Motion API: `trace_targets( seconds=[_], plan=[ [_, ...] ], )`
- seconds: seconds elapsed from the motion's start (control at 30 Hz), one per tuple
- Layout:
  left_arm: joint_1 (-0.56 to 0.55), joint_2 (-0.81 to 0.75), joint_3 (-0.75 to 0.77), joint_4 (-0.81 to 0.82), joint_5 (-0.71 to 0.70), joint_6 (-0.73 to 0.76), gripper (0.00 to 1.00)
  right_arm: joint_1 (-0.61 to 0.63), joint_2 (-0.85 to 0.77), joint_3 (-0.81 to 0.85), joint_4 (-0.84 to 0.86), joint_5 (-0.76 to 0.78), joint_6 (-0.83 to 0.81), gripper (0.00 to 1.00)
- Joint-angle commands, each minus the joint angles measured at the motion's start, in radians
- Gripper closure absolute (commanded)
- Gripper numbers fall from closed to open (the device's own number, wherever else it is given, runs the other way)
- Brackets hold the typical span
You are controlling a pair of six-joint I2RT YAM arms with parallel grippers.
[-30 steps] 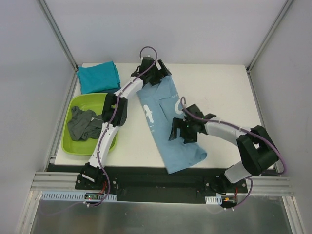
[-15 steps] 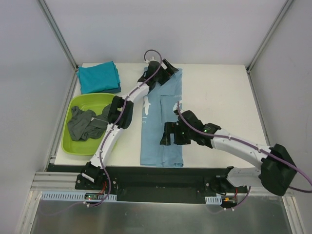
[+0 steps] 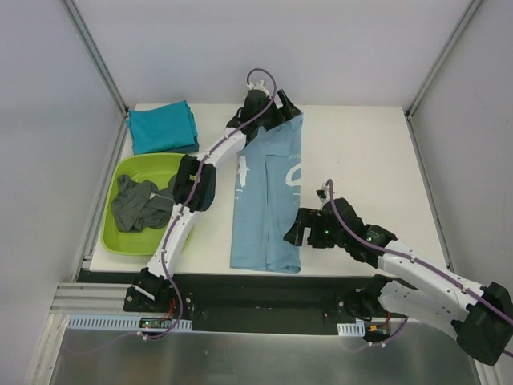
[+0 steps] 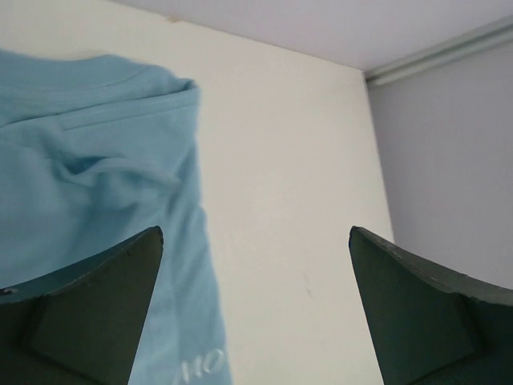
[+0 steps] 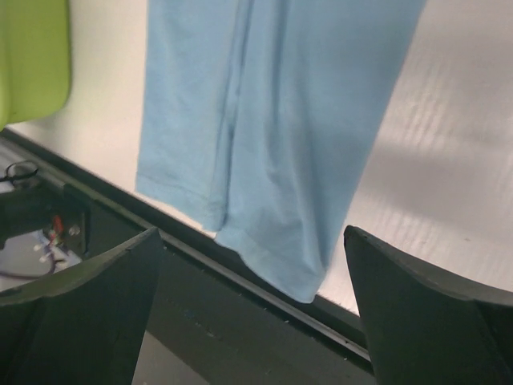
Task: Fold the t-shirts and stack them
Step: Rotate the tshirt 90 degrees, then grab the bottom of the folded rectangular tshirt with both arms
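Observation:
A light blue t-shirt (image 3: 267,200) with white print lies folded into a long strip down the middle of the table, its hem at the front edge. My left gripper (image 3: 280,111) is open and empty at the shirt's far end. In the left wrist view (image 4: 255,233) the collar end (image 4: 88,160) lies to the left of the jaws. My right gripper (image 3: 303,230) is open and empty just right of the shirt's near end. In the right wrist view (image 5: 250,233) it hovers over the hem (image 5: 264,160). A folded teal t-shirt (image 3: 163,128) lies at the back left. A dark grey t-shirt (image 3: 138,204) lies crumpled in the tub.
A lime-green plastic tub (image 3: 120,237) stands at the table's left edge, next to the left arm. The table's front edge and a black rail (image 5: 240,321) run just below the shirt's hem. Grey walls enclose the table on three sides.
The blue shirt has swung from a slant to lie straight. My right gripper has come off it and risen. My left gripper has shifted slightly right at the far end.

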Motion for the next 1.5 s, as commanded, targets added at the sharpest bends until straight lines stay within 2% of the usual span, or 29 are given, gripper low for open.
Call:
trace_targets(
  seconds=[0.0, 0.07, 0.2, 0.27, 0.43, 0.53, 0.6, 0.77, 0.87, 1.0, 1.17, 1.27, 1.47],
  plan=[
    [-0.015, -0.340, -0.041, -0.085, 0.202, 0.183, 0.01, 0.005, -0.032, -0.003, 0.070, -0.191, -0.048, 0.04],
    [-0.027, -0.473, -0.185, -0.114, 0.208, 0.228, 0.01, 0.010, -0.005, 0.000, 0.064, -0.238, -0.057, 0.04],
    [-0.049, -0.743, -0.448, -0.231, 0.059, 0.338, 0.01, 0.031, 0.004, -0.009, 0.080, -0.232, -0.040, 0.04],
    [-0.053, -0.860, -0.587, -0.300, 0.016, 0.376, 0.01, 0.063, -0.008, -0.017, 0.122, -0.277, -0.074, 0.04],
    [-0.064, -1.180, -0.993, -0.312, -0.099, 0.335, 0.01, 0.139, 0.016, -0.006, 0.157, -0.287, -0.125, 0.04],
    [-0.099, -1.323, -1.167, -0.312, -0.176, 0.305, 0.01, 0.143, 0.073, -0.021, 0.200, -0.296, -0.121, 0.04],
    [-0.130, -1.386, -1.264, -0.312, -0.179, 0.303, 0.01, 0.145, 0.117, -0.038, 0.255, -0.310, -0.126, 0.04],
    [-0.178, -1.503, -1.454, -0.314, -0.165, 0.255, 0.01, 0.145, 0.249, -0.073, 0.395, -0.359, -0.111, 0.04],
    [-0.181, -1.538, -1.551, -0.317, -0.135, 0.209, 0.01, 0.145, 0.312, -0.147, 0.534, -0.414, -0.053, 0.04],
    [-0.182, -1.554, -1.629, -0.335, -0.072, 0.182, 0.01, 0.145, 0.399, -0.219, 0.700, -0.452, 0.013, 0.04],
    [-0.185, -1.569, -1.689, -0.386, -0.064, 0.157, 0.01, 0.145, 0.455, -0.221, 0.766, -0.473, 0.037, 0.02],
    [-0.196, -1.586, -1.717, -0.417, -0.043, 0.146, 0.01, 0.143, 0.378, -0.204, 0.720, -0.468, -0.011, 0.02],
    [-0.233, -1.669, -1.773, -0.493, -0.044, 0.111, 0.01, 0.163, 0.113, -0.095, 0.351, -0.420, -0.241, 0.02]
  ],
)
